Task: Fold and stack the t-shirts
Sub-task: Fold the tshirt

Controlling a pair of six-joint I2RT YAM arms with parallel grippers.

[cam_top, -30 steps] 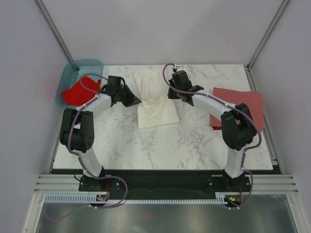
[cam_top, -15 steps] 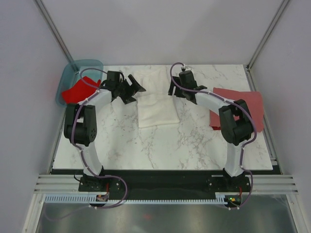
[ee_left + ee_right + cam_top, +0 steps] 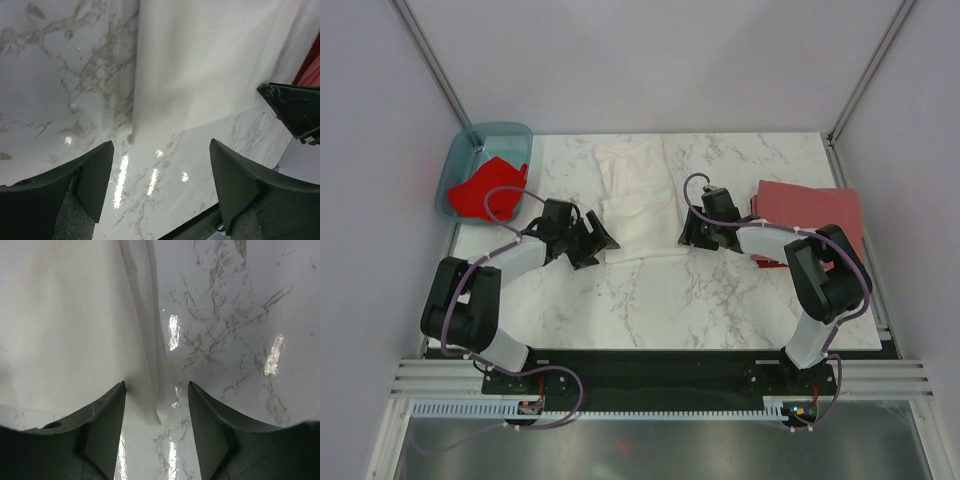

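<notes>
While your left gripper (image 3: 161, 150) and right gripper (image 3: 156, 387) gape at the near corners of the white shirt (image 3: 640, 195), you should pinch both to fold.

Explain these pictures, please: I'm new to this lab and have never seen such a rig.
Two robot arms stand at a marble table. The wide picture looks down from above; the other two come from wrist cameras, so the dark wedges are gripper fingers. A white t-shirt, folded narrow, lies mid-table, a brick-red t-shirt at the right, a bright red t-shirt in a teal tub. The left gripper and right gripper are open at the white shirt's near corners, holding nothing.
</notes>
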